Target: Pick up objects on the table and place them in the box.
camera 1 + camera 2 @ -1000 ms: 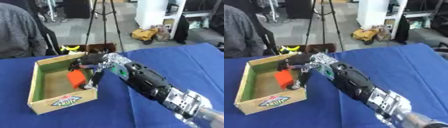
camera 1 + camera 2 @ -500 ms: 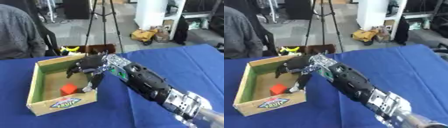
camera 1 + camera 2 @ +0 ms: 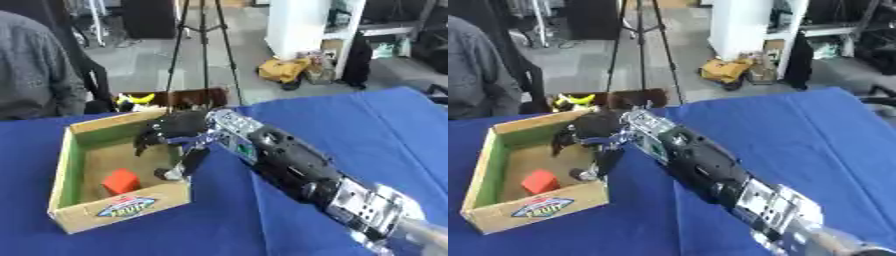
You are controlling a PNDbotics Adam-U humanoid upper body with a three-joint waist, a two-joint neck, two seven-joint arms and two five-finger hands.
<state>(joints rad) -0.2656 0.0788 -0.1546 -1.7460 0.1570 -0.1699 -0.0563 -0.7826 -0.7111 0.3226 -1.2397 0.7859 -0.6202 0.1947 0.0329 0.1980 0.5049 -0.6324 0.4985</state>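
A red block [image 3: 120, 181] lies on the floor of the cardboard box [image 3: 118, 210], near its front wall. The box has green inner sides and a fruit label on the front. My right hand [image 3: 176, 135] hangs over the box's right part, open, fingers spread downward and empty. Its thumb reaches down by the right wall. The right arm [image 3: 289, 167] stretches in from the lower right across the blue table [image 3: 350, 130]. My left hand shows in neither view.
A tripod [image 3: 203, 50] stands on the floor behind the table. A person in grey [image 3: 39, 85] sits at the far left beyond the table's edge. Yellow items [image 3: 136, 99] sit on the floor behind the box.
One second ago my right hand held the red block above the box. It let go, the block dropped to the box floor, and the hand has stayed at the same height with fingers spread.
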